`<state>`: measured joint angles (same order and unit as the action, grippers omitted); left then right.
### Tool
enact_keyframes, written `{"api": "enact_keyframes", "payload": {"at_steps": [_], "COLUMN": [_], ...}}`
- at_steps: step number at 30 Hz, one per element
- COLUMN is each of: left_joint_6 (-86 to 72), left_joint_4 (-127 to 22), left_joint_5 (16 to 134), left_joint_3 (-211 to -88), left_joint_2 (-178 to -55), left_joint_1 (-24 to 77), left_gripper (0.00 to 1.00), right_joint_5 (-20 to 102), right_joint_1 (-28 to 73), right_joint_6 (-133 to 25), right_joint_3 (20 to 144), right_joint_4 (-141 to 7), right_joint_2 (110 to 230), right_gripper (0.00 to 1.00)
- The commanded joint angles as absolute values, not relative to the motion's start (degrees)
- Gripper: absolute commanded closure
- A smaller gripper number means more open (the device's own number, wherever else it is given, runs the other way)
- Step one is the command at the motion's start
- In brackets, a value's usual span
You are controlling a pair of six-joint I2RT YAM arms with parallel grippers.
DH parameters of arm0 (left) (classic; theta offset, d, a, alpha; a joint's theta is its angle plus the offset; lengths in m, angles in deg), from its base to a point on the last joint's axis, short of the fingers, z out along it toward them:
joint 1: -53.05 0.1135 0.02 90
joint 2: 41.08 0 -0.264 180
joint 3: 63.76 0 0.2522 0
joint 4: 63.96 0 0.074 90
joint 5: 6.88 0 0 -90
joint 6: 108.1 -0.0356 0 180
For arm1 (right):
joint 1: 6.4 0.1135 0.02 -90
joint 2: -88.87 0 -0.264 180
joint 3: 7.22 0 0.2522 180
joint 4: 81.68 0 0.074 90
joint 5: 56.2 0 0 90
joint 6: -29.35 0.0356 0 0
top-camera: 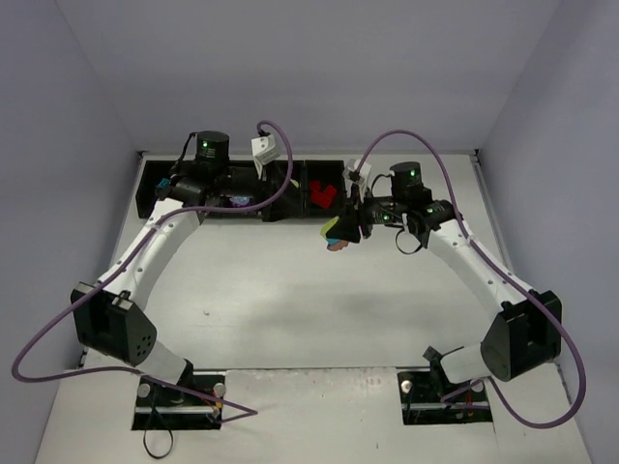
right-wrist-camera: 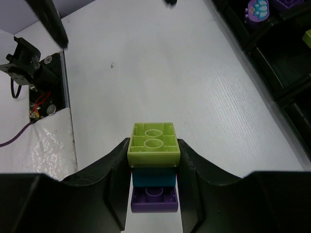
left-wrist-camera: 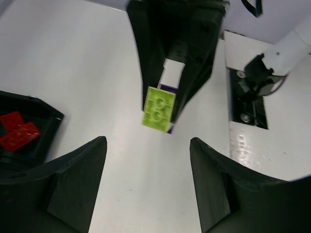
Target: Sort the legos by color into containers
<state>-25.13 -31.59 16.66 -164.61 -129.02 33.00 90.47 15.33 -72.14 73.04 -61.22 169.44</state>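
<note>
My right gripper (top-camera: 340, 232) (right-wrist-camera: 153, 145) is shut on a stack of three legos, lime green (right-wrist-camera: 153, 144) over teal (right-wrist-camera: 153, 177) over purple (right-wrist-camera: 154, 200). It holds the stack (top-camera: 338, 235) above the table, just in front of the row of black containers (top-camera: 155, 188). In the left wrist view the stack's lime brick (left-wrist-camera: 159, 108) faces me between the right fingers. My left gripper (top-camera: 276, 193) (left-wrist-camera: 147, 141) is open and empty, hovering at the containers. Red legos (top-camera: 324, 195) (left-wrist-camera: 17, 130) lie in one bin (left-wrist-camera: 46, 116).
Purple pieces (right-wrist-camera: 257, 9) lie in a bin (right-wrist-camera: 272, 63) at the top right of the right wrist view, and a lime piece (right-wrist-camera: 307, 36) shows at its edge. The arm base plates (top-camera: 179, 398) (top-camera: 450, 391) sit at the near edge. White walls enclose the table.
</note>
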Motion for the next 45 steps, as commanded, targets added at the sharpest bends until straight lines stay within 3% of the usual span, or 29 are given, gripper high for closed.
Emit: {"api": "enact_keyframes", "payload": {"at_steps": [1, 10, 34, 40, 42, 43, 45], "left_joint_6": [-27.33, -26.54, -27.77, -27.77, -27.86, -27.86, -27.86], "left_joint_4": [-30.60, -32.00, -28.93, -28.76, -28.93, -28.93, -28.85], "left_joint_5": [11.84, 12.54, 10.79, 10.00, 9.03, 9.03, 8.33], "left_joint_3": [-161.55, -157.68, -161.54, -162.51, -162.77, -162.77, -162.77], "left_joint_2": [-125.90, -123.17, -129.49, -130.72, -131.08, -131.25, -131.43], "left_joint_1": [31.87, 29.23, 27.03, 27.03, 26.95, 26.95, 27.03], "left_gripper": [0.38, 0.37, 0.41, 0.55, 0.77, 0.77, 0.93], "right_joint_5": [97.69, 102.53, 106.40, 107.45, 107.45, 107.37, 107.45], "right_joint_1": [15.39, 17.76, 19.35, 19.35, 19.35, 19.44, 19.44], "right_joint_6": [-74.36, -75.50, -76.03, -76.47, -76.82, -76.82, -77.08], "right_joint_3": [77.38, 79.84, 82.57, 82.57, 82.13, 82.13, 81.78], "right_joint_4": [-64.58, -64.40, -64.40, -64.40, -64.40, -64.32, -64.32], "right_joint_2": [170.16, 172.10, 174.21, 174.82, 174.74, 174.74, 174.65], "right_gripper": [1.00, 1.00, 1.00, 1.00, 1.00, 1.00, 0.99]}}
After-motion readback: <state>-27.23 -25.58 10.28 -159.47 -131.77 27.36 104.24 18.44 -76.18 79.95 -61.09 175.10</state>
